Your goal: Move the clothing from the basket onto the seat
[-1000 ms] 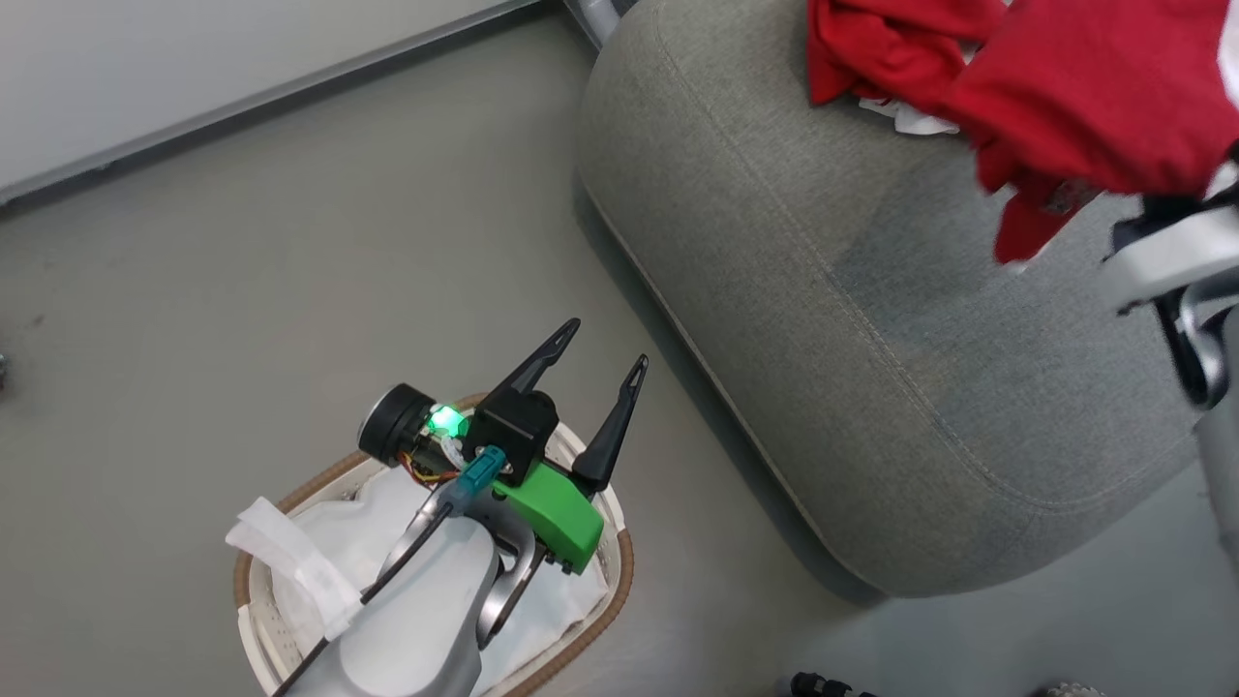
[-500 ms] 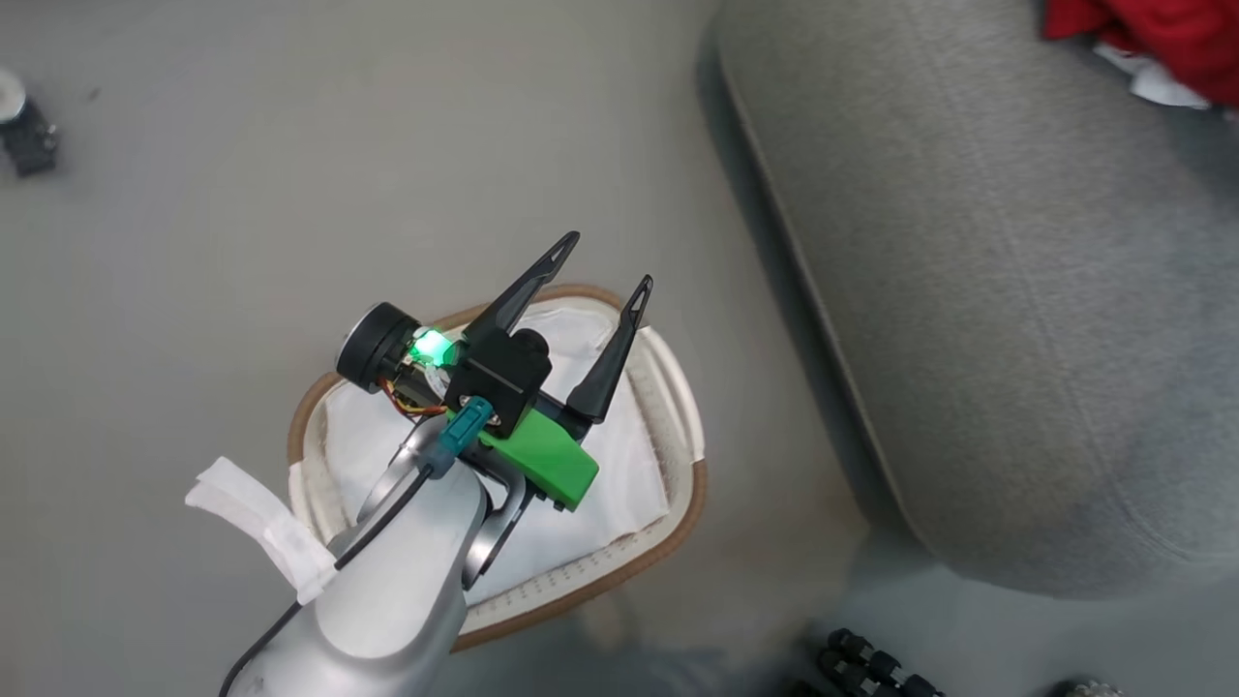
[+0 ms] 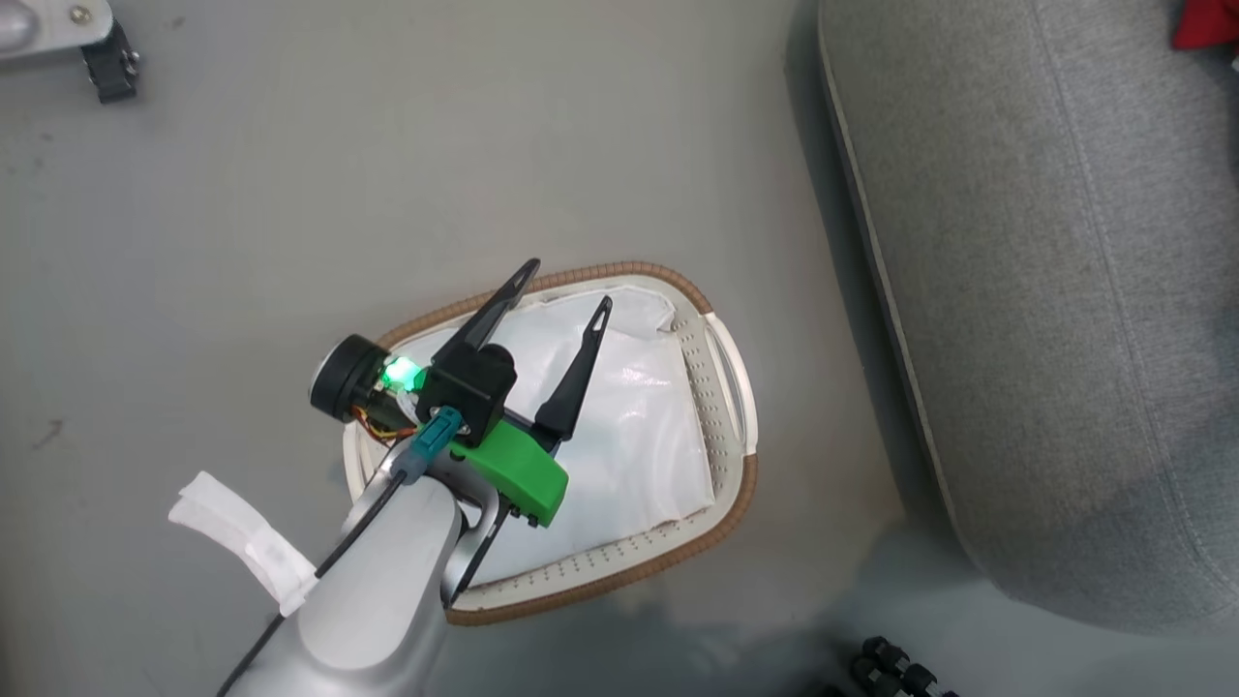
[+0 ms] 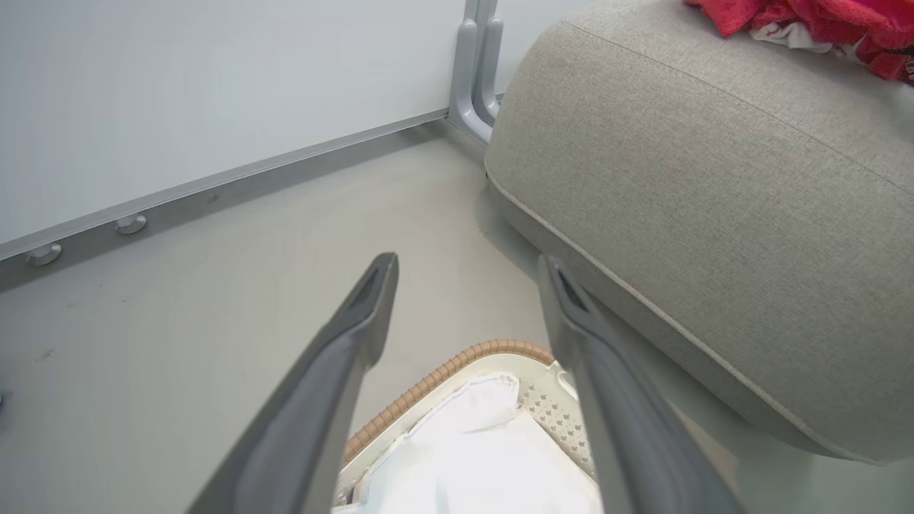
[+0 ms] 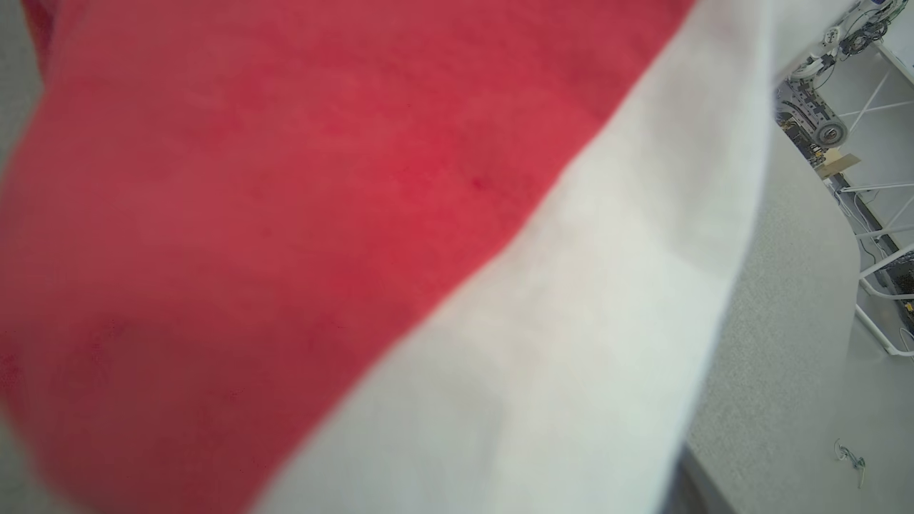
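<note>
Grey floor [image 3: 290, 194], basket [image 3: 704, 387] beside seat [image 3: 1065, 290]

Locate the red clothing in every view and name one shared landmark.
Head view: clothing, a red sliver in the top right corner, against the seat.
Left wrist view: clothing at the top right edge, on the seat.
Right wrist view: clothing close up, red and white, covering left and centre.
Shared landmark: the grey seat, on each view's right.

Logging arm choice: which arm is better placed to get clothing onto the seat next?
Right, probably: red-and-white clothing drapes close in its wrist view, beside the seat. The left end effector hangs open, empty, over the basket.
</note>
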### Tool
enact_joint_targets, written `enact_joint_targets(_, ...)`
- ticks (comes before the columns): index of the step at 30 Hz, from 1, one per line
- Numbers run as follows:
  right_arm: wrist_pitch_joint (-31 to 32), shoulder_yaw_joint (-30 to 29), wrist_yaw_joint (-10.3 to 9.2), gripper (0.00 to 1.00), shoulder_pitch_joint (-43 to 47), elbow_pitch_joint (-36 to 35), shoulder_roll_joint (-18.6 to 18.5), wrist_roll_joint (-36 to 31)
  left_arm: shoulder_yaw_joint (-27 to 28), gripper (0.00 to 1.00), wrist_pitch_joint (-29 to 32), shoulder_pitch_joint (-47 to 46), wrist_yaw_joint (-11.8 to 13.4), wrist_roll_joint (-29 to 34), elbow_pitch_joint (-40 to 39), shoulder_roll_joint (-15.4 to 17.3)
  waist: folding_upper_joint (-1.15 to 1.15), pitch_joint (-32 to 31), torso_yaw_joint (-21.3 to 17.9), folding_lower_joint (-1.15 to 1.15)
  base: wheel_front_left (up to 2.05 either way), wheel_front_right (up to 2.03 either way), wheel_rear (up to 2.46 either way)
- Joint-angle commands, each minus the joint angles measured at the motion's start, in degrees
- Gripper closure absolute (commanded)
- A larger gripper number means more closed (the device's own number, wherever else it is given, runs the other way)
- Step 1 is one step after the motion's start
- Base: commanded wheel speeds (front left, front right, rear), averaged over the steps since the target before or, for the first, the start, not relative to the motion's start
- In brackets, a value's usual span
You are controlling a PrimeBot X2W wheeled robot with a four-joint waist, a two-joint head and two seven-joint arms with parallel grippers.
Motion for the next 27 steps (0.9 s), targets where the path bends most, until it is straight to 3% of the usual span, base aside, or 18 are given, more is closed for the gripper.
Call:
enact_joint_targets(1,-0.4,0.3,-0.06,0.0,1.8,0.5,-0.2,-0.3,0.6,0.0,0.0,1.3,-0.2,-0.5,0.3,-0.2,0.18,-4.2,-0.8,-0.01,0.0,0.0,0.0)
enact_joint_targets(9,-0.6,7.8,-0.06,0.0,13.3,-4.2,3.2,3.0,4.2,0.0,0.0,6.6,-0.2,-1.1,2.9,-1.6,0.18,-13.3,-0.9,-0.01,0.0,0.0,0.0)
enact_joint_targets(15,-0.7,18.1,-0.06,0.0,21.1,-12.0,9.2,9.4,8.6,0.0,0.0,10.9,0.5,-0.2,4.2,-2.0,0.18,-18.4,-0.2,-0.01,0.0,0.0,0.0)
enact_joint_targets(22,-0.6,32.1,-0.06,0.0,24.9,-24.1,14.4,20.4,15.7,0.0,0.0,14.0,2.7,1.3,3.7,-2.2,0.18,-21.8,3.3,-0.01,0.0,0.0,0.0)
enact_joint_targets(27,-0.6,37.5,-0.06,0.0,25.9,-28.8,16.4,24.4,21.4,0.0,0.0,16.5,4.5,2.0,2.4,-2.5,0.18,-23.6,6.4,-0.01,0.0,0.0,0.0)
